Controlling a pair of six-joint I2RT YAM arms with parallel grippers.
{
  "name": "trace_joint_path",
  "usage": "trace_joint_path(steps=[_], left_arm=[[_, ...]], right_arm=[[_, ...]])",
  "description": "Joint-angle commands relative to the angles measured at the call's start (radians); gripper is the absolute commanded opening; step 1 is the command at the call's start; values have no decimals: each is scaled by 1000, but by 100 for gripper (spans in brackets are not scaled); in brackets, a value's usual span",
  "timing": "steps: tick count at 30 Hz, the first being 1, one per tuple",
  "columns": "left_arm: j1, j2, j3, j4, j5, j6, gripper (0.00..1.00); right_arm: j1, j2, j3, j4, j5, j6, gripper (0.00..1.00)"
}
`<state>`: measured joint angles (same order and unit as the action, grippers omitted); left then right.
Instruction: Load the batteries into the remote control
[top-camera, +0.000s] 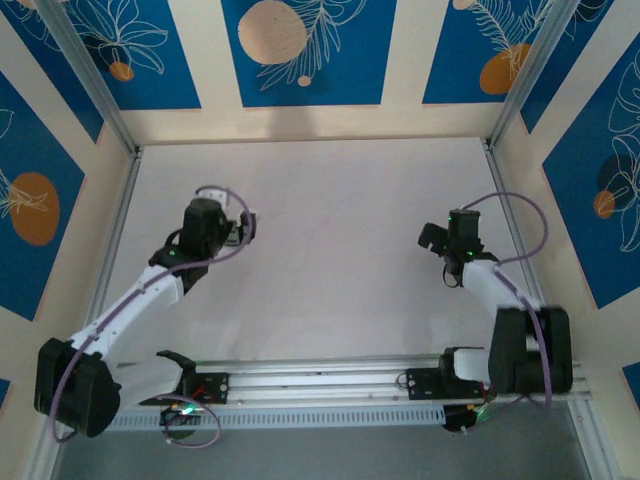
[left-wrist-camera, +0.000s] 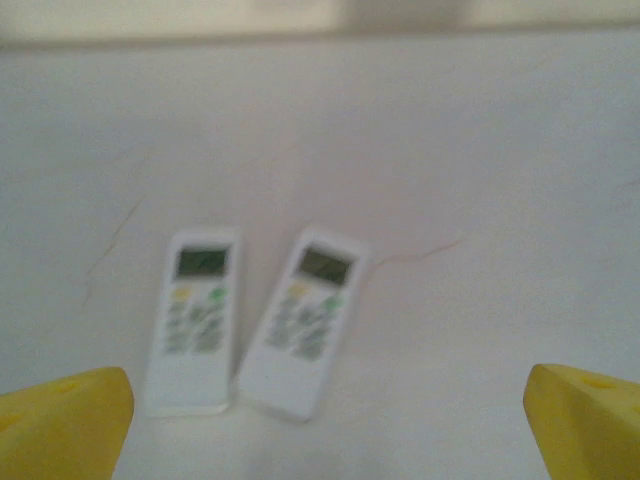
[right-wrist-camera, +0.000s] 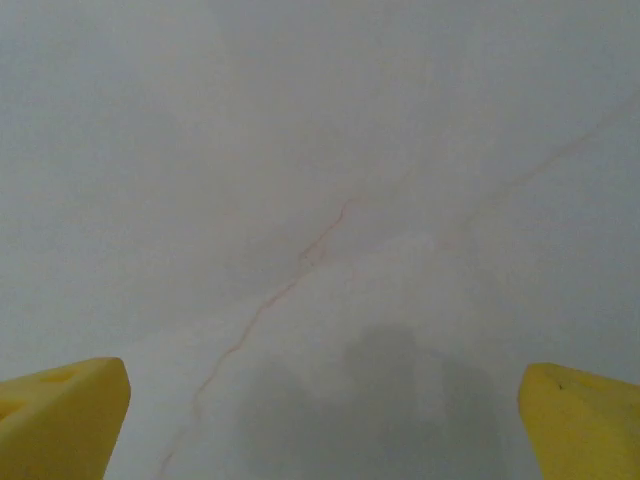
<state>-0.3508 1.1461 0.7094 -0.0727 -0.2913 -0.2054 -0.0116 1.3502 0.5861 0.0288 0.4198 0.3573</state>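
1. my left claw (left-wrist-camera: 325, 445) is released, its yellow fingertips (left-wrist-camera: 60, 425) spread wide with nothing between them.
2. ahead of it, the left remote (left-wrist-camera: 192, 320) and the right remote (left-wrist-camera: 305, 322), both white and face up, lie side by side on the worktop (left-wrist-camera: 480, 200); the right one is tilted.
3. my right claw (right-wrist-camera: 320, 440) is released above the worktop.

two white remotes (left-wrist-camera: 190, 322) (left-wrist-camera: 303, 322) (both face up, side by side) and two robot arms (top-camera: 135, 295) (top-camera: 500, 285) are there.
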Motion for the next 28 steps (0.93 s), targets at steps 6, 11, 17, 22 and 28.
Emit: trace_joint_path(steps=[6,11,17,22,28], left_arm=[[171,202,-279,738,-13,289,100],[298,410,-369,1045,198,206,100],[315,415,-366,1063,217,200,100],[312,414,-363,1056,237,209,100],[312,414,-337,1007,312,238,100]], right_arm=[[1,197,-206,886,-314,-225,99],[23,168,-172,775,-281,-251,99],[19,170,-171,776,-297,-251,99],[25,173,-168,774,-289,-255,99],[34,170,-187,806,-298,-273,99]])
